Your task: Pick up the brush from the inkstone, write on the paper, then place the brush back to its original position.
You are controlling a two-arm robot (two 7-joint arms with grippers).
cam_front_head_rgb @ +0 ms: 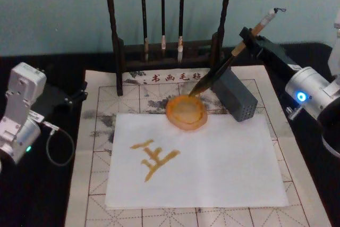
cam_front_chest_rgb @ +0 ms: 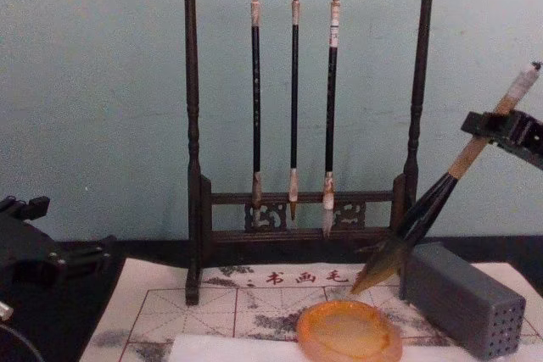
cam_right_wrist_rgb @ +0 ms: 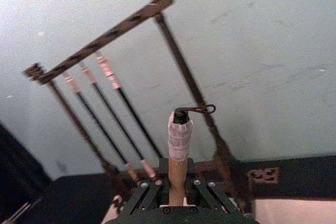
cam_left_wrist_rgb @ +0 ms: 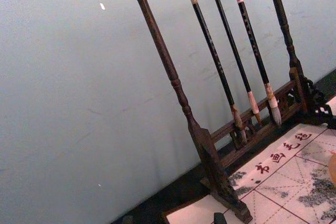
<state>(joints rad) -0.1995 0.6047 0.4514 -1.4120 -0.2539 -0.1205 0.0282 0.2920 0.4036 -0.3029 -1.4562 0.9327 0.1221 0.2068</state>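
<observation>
My right gripper (cam_front_head_rgb: 247, 39) is shut on the tan handle of the brush (cam_front_head_rgb: 223, 67), which slants down to the left. The dark bristle tip hangs just above the far rim of the orange inkstone (cam_front_head_rgb: 186, 113). In the chest view the brush (cam_front_chest_rgb: 424, 209) is tilted with its tip a little above the inkstone (cam_front_chest_rgb: 348, 330). The right wrist view shows the gripper (cam_right_wrist_rgb: 177, 195) clamping the brush handle (cam_right_wrist_rgb: 178, 150) below its white cap. The white paper (cam_front_head_rgb: 223, 168) in front of the inkstone bears a yellow-orange written character (cam_front_head_rgb: 154, 159). My left gripper (cam_front_head_rgb: 59, 97) is parked at the far left.
A grey block with small holes (cam_front_head_rgb: 237, 98) stands right beside the inkstone, under the brush shaft. A dark wooden rack (cam_front_head_rgb: 114, 35) with three thin hanging brushes stands at the back. The cream gridded mat (cam_front_head_rgb: 95, 126) lies under the paper.
</observation>
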